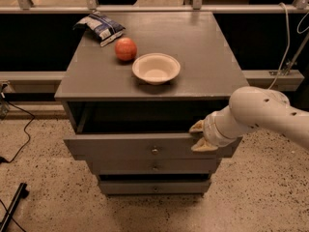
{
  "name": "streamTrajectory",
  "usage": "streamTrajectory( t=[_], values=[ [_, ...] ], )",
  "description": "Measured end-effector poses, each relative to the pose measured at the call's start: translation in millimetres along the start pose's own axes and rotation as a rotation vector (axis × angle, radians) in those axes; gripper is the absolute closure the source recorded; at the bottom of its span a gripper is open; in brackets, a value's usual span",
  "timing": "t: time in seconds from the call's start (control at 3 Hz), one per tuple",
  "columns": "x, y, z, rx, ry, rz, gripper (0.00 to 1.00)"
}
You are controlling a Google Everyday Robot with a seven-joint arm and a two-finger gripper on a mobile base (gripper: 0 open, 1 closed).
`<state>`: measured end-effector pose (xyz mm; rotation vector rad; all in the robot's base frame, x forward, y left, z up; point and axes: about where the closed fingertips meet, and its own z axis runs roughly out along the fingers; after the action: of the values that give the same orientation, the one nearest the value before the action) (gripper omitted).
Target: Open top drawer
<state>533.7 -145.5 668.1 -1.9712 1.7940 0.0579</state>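
Since the gripper (199,137) sits at the right end of the top drawer (116,147), jaws opening at its front lip, any pull should run straight toward the near side and level, or the off-centre hold may skew the box. Drawer looks partly out, under the cabinet top (203,57) carrying bowl (156,67) and apple (125,49).

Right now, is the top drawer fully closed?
No, the top drawer stands pulled out from the cabinet, with the end effector at the right end of its front.
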Motion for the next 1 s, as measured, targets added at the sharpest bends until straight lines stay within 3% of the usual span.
streamTrajectory(
  t=[0.33,0.67,1.0],
  values=[
    [0,0,0,0.0,0.0,0.0,0.02],
    [1,0,4,-0.02,0.006,-0.001,0.0],
    [5,-1,20,-0.081,0.036,-0.029,0.0]
  ],
)
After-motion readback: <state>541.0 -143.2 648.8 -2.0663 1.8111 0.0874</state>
